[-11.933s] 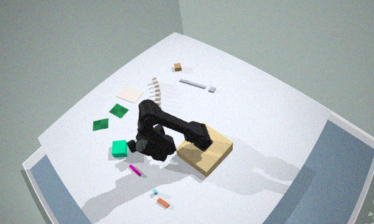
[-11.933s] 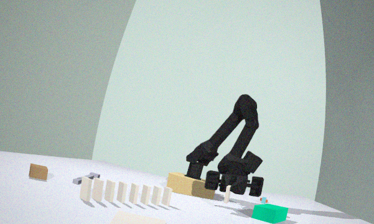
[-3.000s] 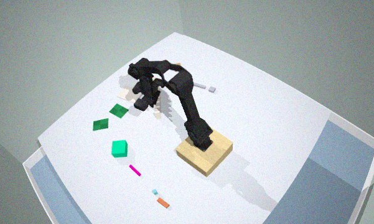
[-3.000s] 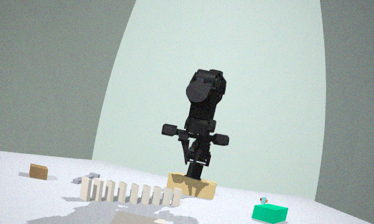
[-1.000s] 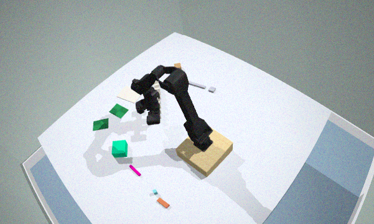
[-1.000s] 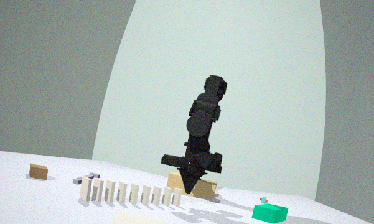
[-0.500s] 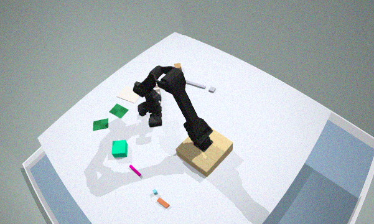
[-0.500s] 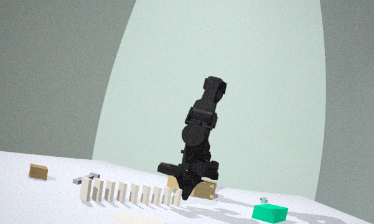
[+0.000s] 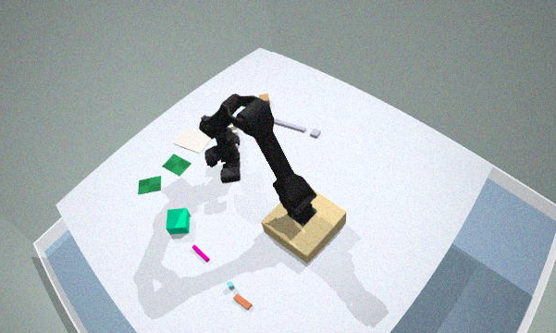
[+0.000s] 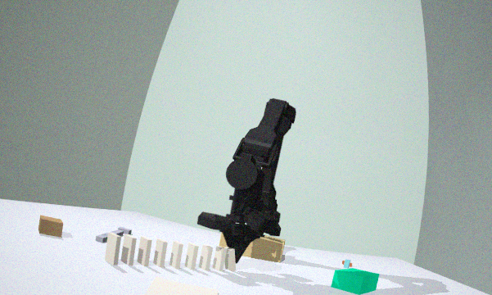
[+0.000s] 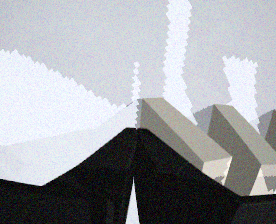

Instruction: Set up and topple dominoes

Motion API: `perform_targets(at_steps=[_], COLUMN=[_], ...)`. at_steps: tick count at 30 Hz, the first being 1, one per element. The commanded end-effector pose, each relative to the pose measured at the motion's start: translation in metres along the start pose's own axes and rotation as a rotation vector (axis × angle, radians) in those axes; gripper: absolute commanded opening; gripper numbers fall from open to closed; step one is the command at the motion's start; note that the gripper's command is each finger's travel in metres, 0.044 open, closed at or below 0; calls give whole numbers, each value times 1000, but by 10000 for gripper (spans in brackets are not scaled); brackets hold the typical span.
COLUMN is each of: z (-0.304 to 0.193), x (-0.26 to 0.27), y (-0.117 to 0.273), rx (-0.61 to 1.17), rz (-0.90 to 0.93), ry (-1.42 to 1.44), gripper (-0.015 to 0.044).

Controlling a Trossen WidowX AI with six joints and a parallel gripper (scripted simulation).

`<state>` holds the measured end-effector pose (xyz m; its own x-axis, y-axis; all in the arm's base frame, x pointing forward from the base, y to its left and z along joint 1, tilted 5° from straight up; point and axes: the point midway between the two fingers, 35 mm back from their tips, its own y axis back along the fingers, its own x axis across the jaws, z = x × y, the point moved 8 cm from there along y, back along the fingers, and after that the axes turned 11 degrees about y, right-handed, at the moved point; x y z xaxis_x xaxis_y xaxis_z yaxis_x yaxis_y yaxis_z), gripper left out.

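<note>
Domino at the row's near-gripper end leaned toward its upright neighbor. Gripper was clenched on nothing, tips low, right beside that end domino's outer side. Couldn't confirm contact from my views. Rest of the row stood on the table.

Domino row: mostly hidden overhead by my arm; cropped at my wrist view's right edge.

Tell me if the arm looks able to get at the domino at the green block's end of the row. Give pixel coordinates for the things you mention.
Likely yes: the end effector's (image 10: 237,260) (image 11: 137,130) closed tips are right beside that end domino (image 10: 231,260) (image 11: 181,131), with nothing visible between them.
</note>
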<state>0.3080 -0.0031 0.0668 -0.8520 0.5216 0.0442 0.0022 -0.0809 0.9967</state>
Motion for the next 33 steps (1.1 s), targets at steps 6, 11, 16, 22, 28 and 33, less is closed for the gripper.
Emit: perform_targets(at_steps=[6, 11, 16, 22, 28, 33], z=[0, -6, -6, -6, -6, -6], x=[-11, -25, -25, -25, -25, -25], y=[36, 62, 62, 62, 62, 62], rx=[1, -2, -2, -2, -2, -2], rz=[-1, -6, -6, -6, -6, -6], ry=[29, 3, 3, 3, 3, 3], gripper=[0, 0, 0, 0, 0, 0])
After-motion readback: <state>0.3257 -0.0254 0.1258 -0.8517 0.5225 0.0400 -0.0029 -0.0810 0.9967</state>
